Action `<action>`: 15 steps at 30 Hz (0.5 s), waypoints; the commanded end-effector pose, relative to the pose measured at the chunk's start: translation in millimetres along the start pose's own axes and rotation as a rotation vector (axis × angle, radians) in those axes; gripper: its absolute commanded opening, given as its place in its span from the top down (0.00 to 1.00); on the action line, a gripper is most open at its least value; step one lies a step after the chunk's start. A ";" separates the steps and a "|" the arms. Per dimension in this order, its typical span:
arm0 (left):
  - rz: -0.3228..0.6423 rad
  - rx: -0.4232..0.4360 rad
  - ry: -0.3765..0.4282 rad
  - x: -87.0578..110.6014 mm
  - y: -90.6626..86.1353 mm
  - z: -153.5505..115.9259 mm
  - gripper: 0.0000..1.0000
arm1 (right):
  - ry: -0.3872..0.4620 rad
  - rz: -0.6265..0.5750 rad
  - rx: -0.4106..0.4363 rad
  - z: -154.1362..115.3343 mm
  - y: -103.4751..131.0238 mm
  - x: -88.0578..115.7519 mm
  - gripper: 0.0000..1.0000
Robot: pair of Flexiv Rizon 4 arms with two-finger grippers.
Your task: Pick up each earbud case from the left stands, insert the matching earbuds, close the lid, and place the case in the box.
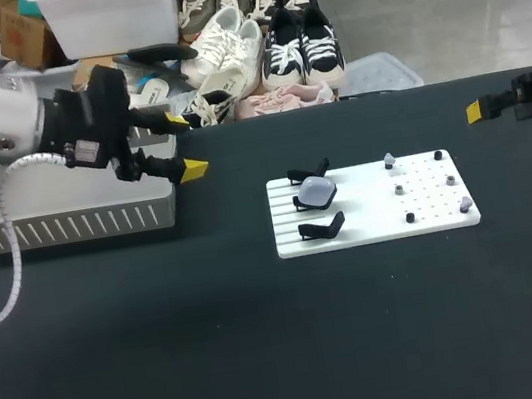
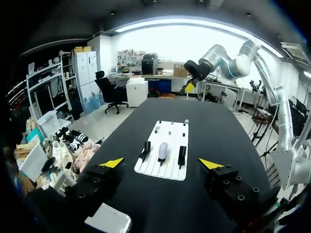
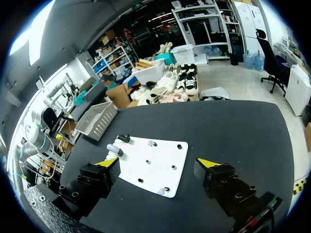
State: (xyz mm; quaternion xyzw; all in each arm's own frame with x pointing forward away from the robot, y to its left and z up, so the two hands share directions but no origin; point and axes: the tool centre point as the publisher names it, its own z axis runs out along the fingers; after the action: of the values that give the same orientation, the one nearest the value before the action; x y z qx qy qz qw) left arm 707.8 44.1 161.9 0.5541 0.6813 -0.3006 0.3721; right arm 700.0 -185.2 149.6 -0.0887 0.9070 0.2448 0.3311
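Head view: on a matte black table [image 1: 271, 361], a flat white board [image 1: 377, 227] with grooves on one half and peg holes on the other carries three black curved stands [image 1: 321, 228]. The middle stand cradles a smooth, rounded, pale earbud case [image 1: 317, 189]. Small pale earbuds [image 1: 388, 160] sit on pegs at the board's far side from the stands. The left gripper [image 1: 186, 144], black-bodied with yellow tips, hangs with jaws spread wide at the near end of a pale grey slatted box [image 1: 78, 224], well apart from the case. The right gripper [image 1: 474, 110] shows one yellow tip at the table's right edge, also well clear of the board.

Left wrist view: the fingers stand far apart with nothing between them. The board lies ahead on the table, with the case on its middle stand straight ahead of the gap and a dark stand on either side. The right arm, silver-jointed, hovers beyond the far end of the table.

Right wrist view: this gripper's jaws are likewise wide and hold nothing. The board lies ahead and below, with the case at its far corner, nearer the one finger. The box rests beyond it near the table's edge.
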 end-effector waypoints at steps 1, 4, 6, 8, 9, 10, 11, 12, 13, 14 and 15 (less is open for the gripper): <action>0.013 0.129 0.010 8.3 5.2 21.9 0.00 | 0.001 -0.001 -0.004 0.2 -1.1 -0.3 0.00; 0.006 0.137 0.012 12.7 1.3 30.9 0.00 | 0.001 -0.001 -0.004 0.2 -1.1 -0.3 0.00; 0.007 0.138 0.014 15.3 -0.4 37.6 0.00 | 0.001 -0.001 -0.004 0.2 -1.1 -0.3 0.00; 0.024 0.142 0.019 17.5 -2.3 44.9 0.00 | 0.001 -0.001 -0.004 0.2 -1.1 -0.3 0.00; 0.034 0.144 0.017 17.8 -3.5 48.3 0.00 | 0.001 -0.001 -0.004 0.2 -1.1 -0.3 0.00; 0.042 0.155 0.016 17.8 -4.7 51.7 0.00 | 0.001 -0.001 -0.004 0.2 -1.1 -0.3 0.00; 0.051 0.163 0.015 17.9 -6.2 55.2 0.00 | 0.001 -0.001 -0.004 0.2 -1.1 -0.3 0.00; 0.065 0.164 0.013 17.8 -7.6 58.6 0.00 | 0.001 -0.001 -0.004 0.2 -1.1 -0.3 0.00; 0.082 0.169 0.007 17.8 -9.1 61.5 0.00 | 0.001 -0.001 -0.004 0.2 -1.1 -0.3 0.00; 0.090 0.176 0.005 17.9 -10.5 64.6 0.00 | 0.001 -0.001 -0.004 0.2 -1.1 -0.3 0.00; 0.091 0.178 0.004 17.8 -11.3 67.5 0.00 | 0.001 -0.001 -0.004 0.2 -1.1 -0.3 0.00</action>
State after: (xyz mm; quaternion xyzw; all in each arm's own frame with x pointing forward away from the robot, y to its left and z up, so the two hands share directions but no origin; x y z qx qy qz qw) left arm 700.0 2.5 117.3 0.6130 0.6316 -0.3337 0.3374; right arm 700.0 -185.1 149.6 -0.0887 0.9070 0.2448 0.3311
